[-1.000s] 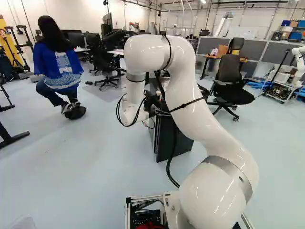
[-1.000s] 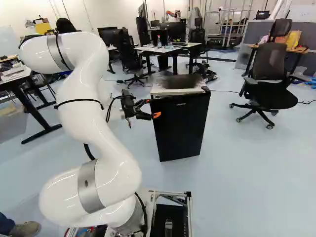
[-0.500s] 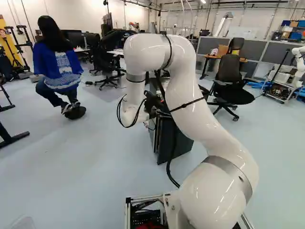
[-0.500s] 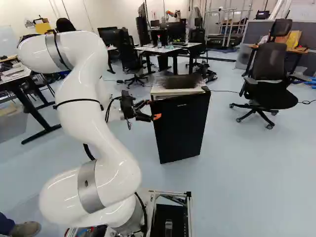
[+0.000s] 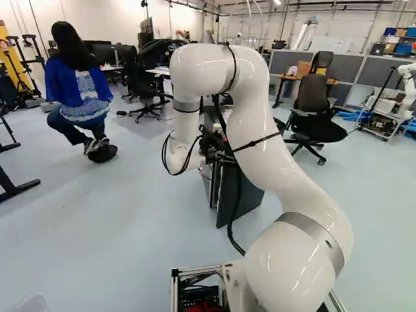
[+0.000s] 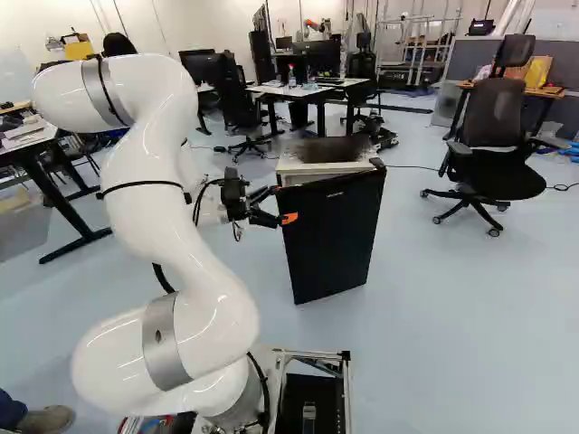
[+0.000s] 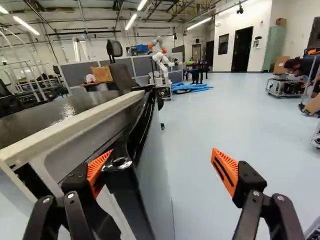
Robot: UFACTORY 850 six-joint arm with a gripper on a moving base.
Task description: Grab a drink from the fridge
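**Jaws at the ajar door (image 6: 333,231) – opening step**

Jaws spread wide, gripping nothing. One orange pad (image 7: 96,172) sits in the gap behind the door's free edge, near its top corner; the other pad (image 7: 224,170) stands out past the front face. Beyond lies the fridge (image 7: 70,125), standing on the floor (image 6: 434,316).

Judgement: step in hand is opening the door. Next: draw the inner pad outward in an arc about the hinge side until the jaws can enter. Slipping off the edge is the risk.

Not seen: drink, presumably inside; shelves. Cannot tell whether the inner pad touches the door. Left base view: arm (image 5: 279,162) hides much of the fridge.
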